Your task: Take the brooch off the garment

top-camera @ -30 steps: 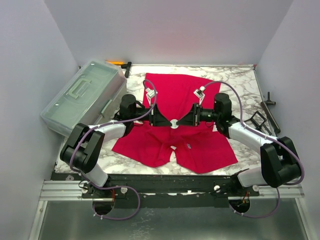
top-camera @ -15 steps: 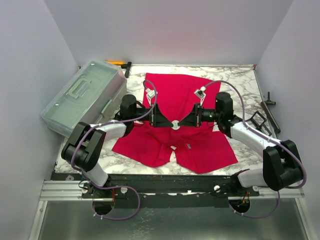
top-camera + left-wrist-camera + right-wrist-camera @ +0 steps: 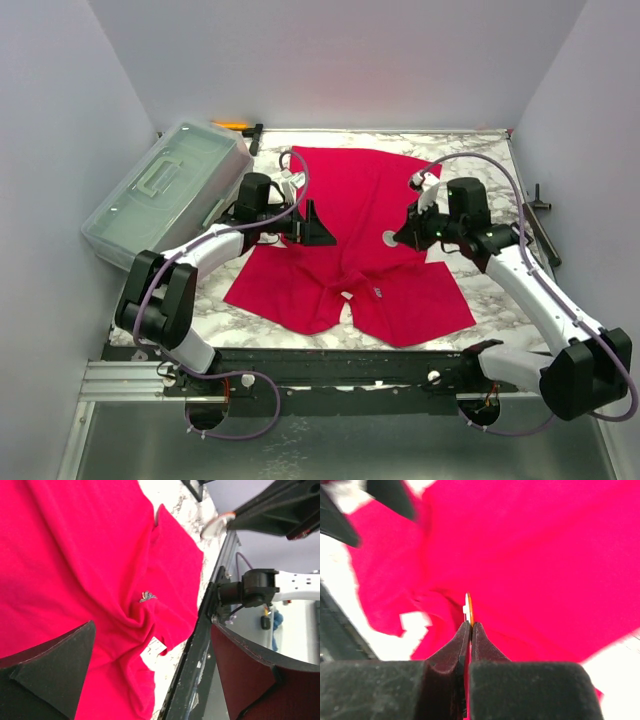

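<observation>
Though pale-walled, marbled table (image 3: 470, 155) under garment (image 3: 350, 190)

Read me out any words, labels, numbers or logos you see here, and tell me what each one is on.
No text can be read in any view.
White label on the red T-shirt: too blurred to read.
Brooch: no lettering can be made out.
Clear plastic box: no marking shows.

Right wrist: brooch (image 3: 469, 609) edge-on, face hidden; garment (image 3: 530, 555) blurred. Left wrist: small grey mark (image 3: 147, 596), too tiny to identify.
</observation>
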### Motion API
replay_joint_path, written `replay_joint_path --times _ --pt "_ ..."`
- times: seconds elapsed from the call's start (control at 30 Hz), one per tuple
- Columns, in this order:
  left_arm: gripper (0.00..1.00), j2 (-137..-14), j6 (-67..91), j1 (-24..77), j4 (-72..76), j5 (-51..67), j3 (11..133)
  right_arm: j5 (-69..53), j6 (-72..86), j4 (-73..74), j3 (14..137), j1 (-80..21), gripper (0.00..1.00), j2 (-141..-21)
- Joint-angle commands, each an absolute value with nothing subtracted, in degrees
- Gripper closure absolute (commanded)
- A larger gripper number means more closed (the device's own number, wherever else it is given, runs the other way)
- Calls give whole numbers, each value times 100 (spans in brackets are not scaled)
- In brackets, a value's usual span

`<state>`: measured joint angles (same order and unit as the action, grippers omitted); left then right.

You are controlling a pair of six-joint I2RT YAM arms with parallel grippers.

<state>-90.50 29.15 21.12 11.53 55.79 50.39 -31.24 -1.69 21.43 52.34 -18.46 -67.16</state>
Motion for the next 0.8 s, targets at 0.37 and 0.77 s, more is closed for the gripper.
replay_joint_path --times 0.37,0.77 --pt "1 -8852 1597 2118 -681 5228 5483 94 -3279 4097 5006 607 99 -6237" --pt "1 -8797 1562 2118 -836 5304 5506 800 -4652 2866 4054 1449 99 -6091"
